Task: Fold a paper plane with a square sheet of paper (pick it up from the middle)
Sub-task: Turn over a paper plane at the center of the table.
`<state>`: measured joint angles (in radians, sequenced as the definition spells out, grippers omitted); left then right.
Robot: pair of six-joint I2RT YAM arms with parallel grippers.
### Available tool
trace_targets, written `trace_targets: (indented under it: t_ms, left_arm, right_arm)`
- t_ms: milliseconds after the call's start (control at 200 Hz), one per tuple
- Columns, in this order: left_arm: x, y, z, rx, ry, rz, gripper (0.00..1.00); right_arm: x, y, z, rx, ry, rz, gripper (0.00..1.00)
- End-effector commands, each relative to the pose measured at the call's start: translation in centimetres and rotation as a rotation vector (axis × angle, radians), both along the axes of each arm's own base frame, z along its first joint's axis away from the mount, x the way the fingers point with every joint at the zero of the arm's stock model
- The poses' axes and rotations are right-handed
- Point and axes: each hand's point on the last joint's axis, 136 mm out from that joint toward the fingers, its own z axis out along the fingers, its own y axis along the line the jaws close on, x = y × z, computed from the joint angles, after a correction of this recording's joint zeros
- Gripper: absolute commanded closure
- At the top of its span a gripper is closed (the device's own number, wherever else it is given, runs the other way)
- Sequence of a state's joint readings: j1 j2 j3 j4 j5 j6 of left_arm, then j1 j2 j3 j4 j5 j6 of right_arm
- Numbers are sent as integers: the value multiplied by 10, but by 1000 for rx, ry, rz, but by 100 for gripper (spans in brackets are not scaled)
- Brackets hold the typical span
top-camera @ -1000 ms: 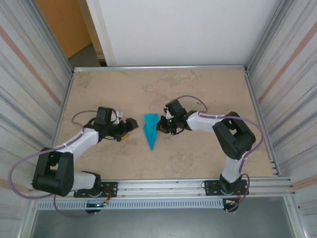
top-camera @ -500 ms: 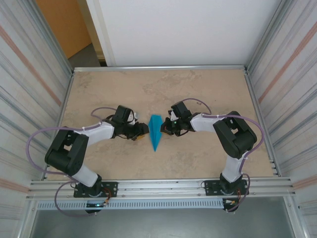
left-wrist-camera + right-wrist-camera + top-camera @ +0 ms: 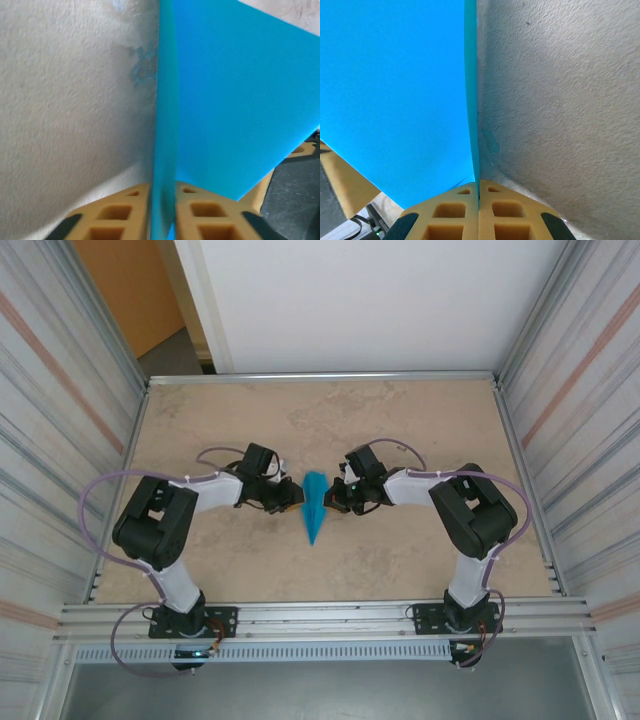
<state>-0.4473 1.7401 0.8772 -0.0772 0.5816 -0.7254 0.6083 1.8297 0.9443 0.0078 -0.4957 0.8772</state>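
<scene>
The square sheet of paper is folded into a turquoise-blue paper plane (image 3: pixel 316 508), a narrow dart at the table's middle with its point toward the near edge. My left gripper (image 3: pixel 296 498) meets its left side; in the left wrist view the yellow fingers (image 3: pixel 163 187) press on an upright blue flap (image 3: pixel 165 100) from both sides. Opposite it, my right gripper (image 3: pixel 332 498) is at the plane's right side. In the right wrist view it (image 3: pixel 478 184) is shut on a thin raised edge of the paper (image 3: pixel 395 90).
The beige table (image 3: pixel 420 410) is walled by ribbed metal panels left and right, with a white wall behind. An aluminium rail (image 3: pixel 330 615) carrying both arm bases runs along the near edge. Light purple cables loop beside each arm.
My left arm swung right to the plane and its jaws closed on the left flap. The plane shifted slightly right. The right gripper kept its hold.
</scene>
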Motion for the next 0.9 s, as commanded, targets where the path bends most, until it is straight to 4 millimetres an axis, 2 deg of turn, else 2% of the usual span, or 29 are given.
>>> trace_targets:
  t_ms: [0, 155, 426, 717, 897]
  left_arm:
    - [2, 3, 3, 36, -8, -13, 91]
    - [2, 11, 15, 34, -48, 19, 96]
    - [-9, 21, 9, 52, -38, 45, 97]
    - [-16, 23, -6, 68, -8, 35, 89]
    - [-17, 19, -6, 61, 7, 6, 84]
  right_arm:
    - [5, -5, 7, 8, -34, 5, 98]
    - [10, -16, 16, 14, -67, -26, 98]
    - [9, -24, 12, 9, -57, -40, 98]
    - [3, -21, -6, 8, -8, -19, 97]
    - [2, -19, -8, 14, 3, -10, 94]
